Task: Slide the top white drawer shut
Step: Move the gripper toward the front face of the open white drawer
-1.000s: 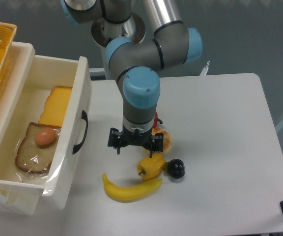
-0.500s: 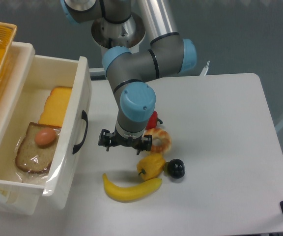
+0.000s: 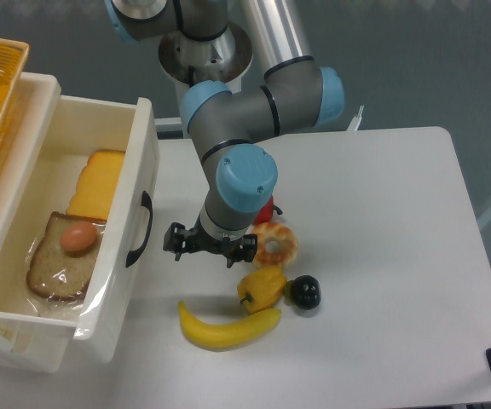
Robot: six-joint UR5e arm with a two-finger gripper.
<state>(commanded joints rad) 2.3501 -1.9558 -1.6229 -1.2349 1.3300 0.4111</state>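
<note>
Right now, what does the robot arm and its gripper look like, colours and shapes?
The arm is built of thick grey cylindrical segments with rounded light-blue caps at the joints, rising from a round silver base at the table's far edge. A polished silver tube forms one long link. At the wrist sits a small black gripper with two short fingers spread sideways. No loose cables or readable markings show.

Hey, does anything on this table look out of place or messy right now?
The top white drawer stands pulled out, showing a bread slice and a cheese slice inside. Toy food lies loose on the table: a banana, a yellow pepper and a donut. Nothing looks spilled or broken.
</note>
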